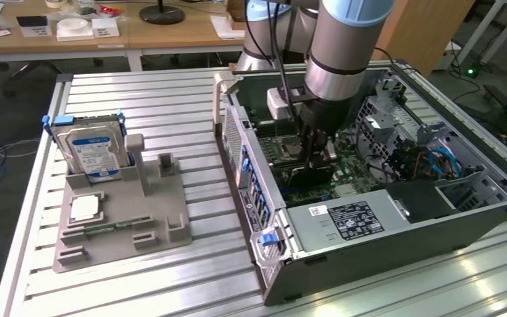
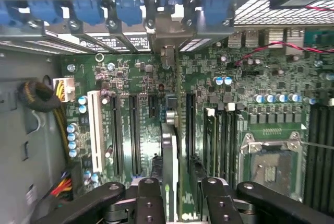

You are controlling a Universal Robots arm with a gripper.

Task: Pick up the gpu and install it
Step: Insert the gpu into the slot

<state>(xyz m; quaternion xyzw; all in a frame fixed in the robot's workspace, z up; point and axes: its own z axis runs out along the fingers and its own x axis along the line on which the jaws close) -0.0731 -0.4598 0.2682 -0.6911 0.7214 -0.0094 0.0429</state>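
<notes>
The gpu (image 2: 169, 167) shows edge-on in the wrist view as a thin upright card, running from between the fingers toward the case's rear slot brackets (image 2: 167, 28). It stands over the black expansion slots of the green motherboard (image 2: 125, 78). My gripper (image 2: 180, 203) is shut on it, with one black finger (image 2: 150, 203) on either side. In the exterior view the gripper (image 1: 317, 155) reaches down inside the open computer case (image 1: 368, 257), and the dark gpu (image 1: 311, 175) hangs below it just above the board.
A grey fixture (image 1: 121, 218) to the exterior view's left of the case holds a silver hard drive (image 1: 95, 148) and a narrow green memory stick (image 1: 103, 228). Inside the case are a power supply (image 1: 350, 221), a CPU socket (image 2: 269, 161), a white slot (image 2: 95, 130) and a cable bundle (image 2: 36, 96).
</notes>
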